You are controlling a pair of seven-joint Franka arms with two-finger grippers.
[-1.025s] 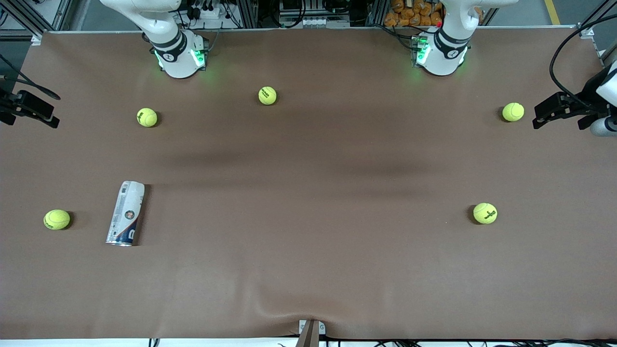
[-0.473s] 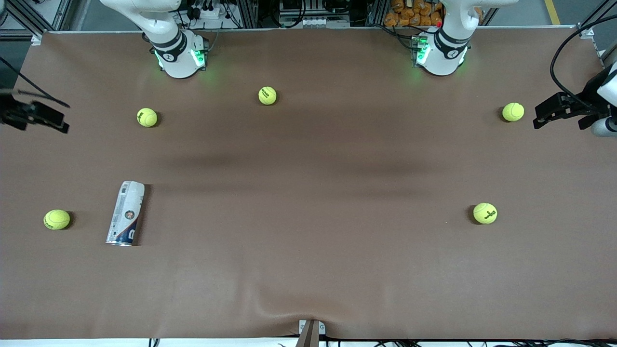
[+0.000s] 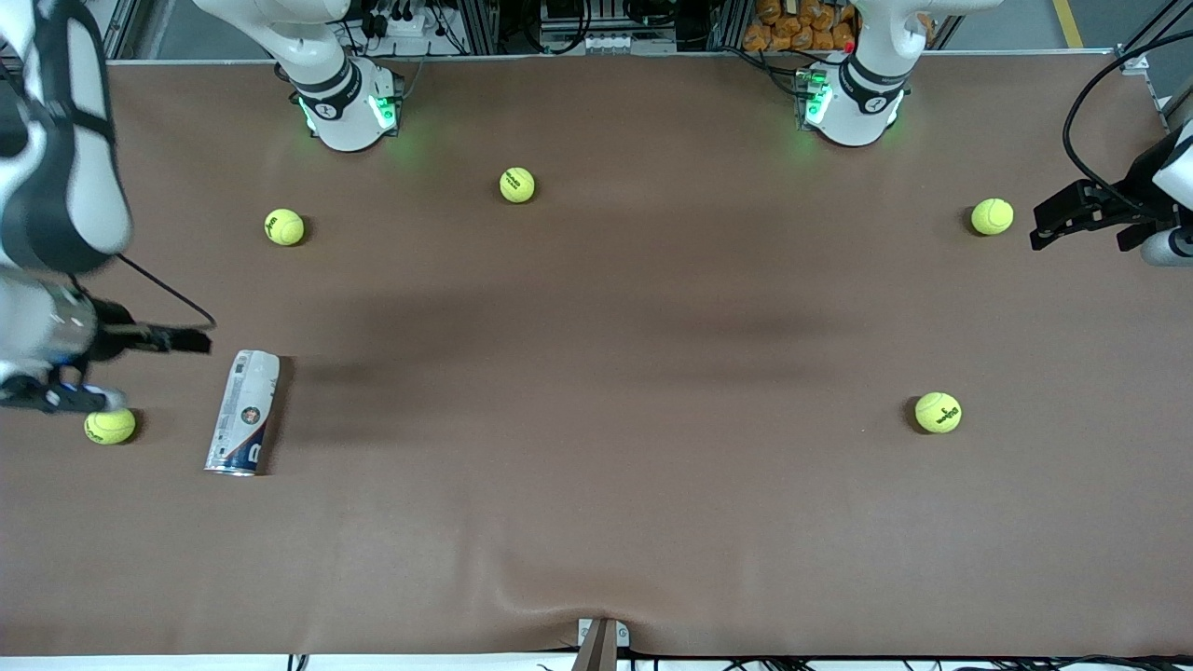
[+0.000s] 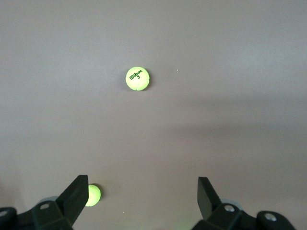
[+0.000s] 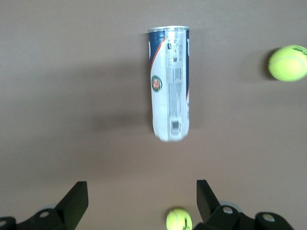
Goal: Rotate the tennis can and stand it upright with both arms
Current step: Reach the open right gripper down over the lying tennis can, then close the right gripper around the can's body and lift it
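The tennis can (image 3: 244, 413) lies on its side on the brown table near the right arm's end, its silvery rim toward the front camera. It also shows in the right wrist view (image 5: 169, 91), white and dark blue with a round logo. My right gripper (image 3: 154, 371) is open and empty, up in the air beside the can's closed end; its jaws stand wide apart in the right wrist view (image 5: 142, 191). My left gripper (image 3: 1036, 225) waits open and empty at the left arm's end of the table; it also shows in the left wrist view (image 4: 143, 191).
Several yellow-green tennis balls lie on the table. One (image 3: 110, 425) is beside the can, one (image 3: 284, 226) farther from the front camera, one (image 3: 517, 184) between the bases. One (image 3: 993, 216) is beside my left gripper and one (image 3: 938, 412) nearer the camera.
The right arm has swung in from the table's end, and its gripper now hangs beside the can. The left arm, the can and the balls have not moved.
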